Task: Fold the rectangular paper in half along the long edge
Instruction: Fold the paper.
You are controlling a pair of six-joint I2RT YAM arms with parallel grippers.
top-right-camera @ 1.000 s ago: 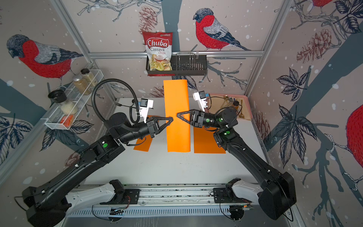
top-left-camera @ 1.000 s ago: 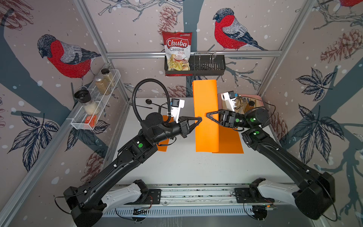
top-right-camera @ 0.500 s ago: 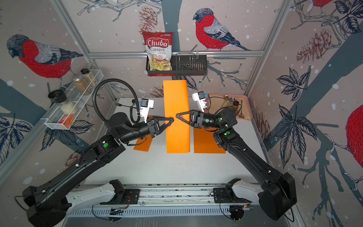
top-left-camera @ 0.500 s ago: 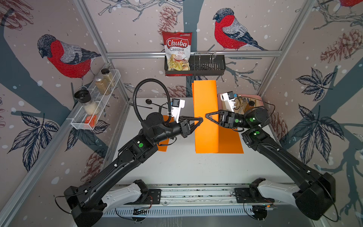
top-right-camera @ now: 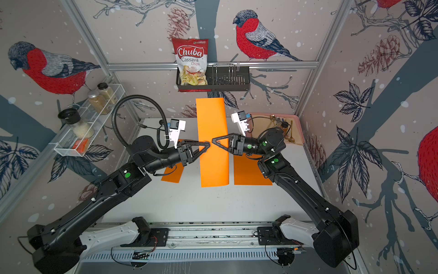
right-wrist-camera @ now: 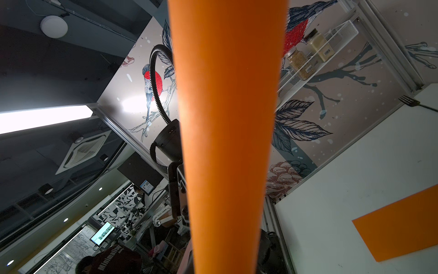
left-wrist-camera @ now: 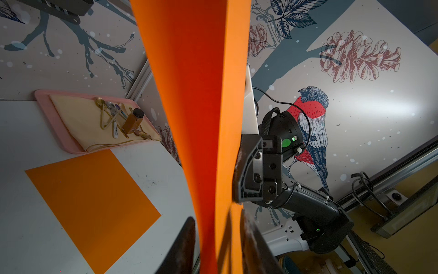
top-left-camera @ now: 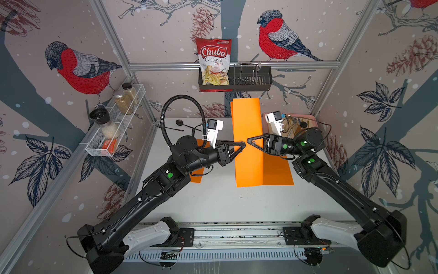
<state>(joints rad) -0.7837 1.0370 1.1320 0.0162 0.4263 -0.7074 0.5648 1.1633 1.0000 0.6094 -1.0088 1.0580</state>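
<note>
holding orange paper (top-left-camera: 247, 118) doubled over, lifted above table (top-left-camera: 213, 201), with right gripper (top-left-camera: 249, 141) pinched on it mid-length. flanking it with left gripper (top-left-camera: 243, 145), jaws apart, no grip. risks: swinging on single pinch, layers springing open while uncreased, slipping out, landing askew on spare sheet (top-left-camera: 277, 170).

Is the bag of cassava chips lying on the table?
No, the chips bag stands in the black rack on the back wall.
</note>
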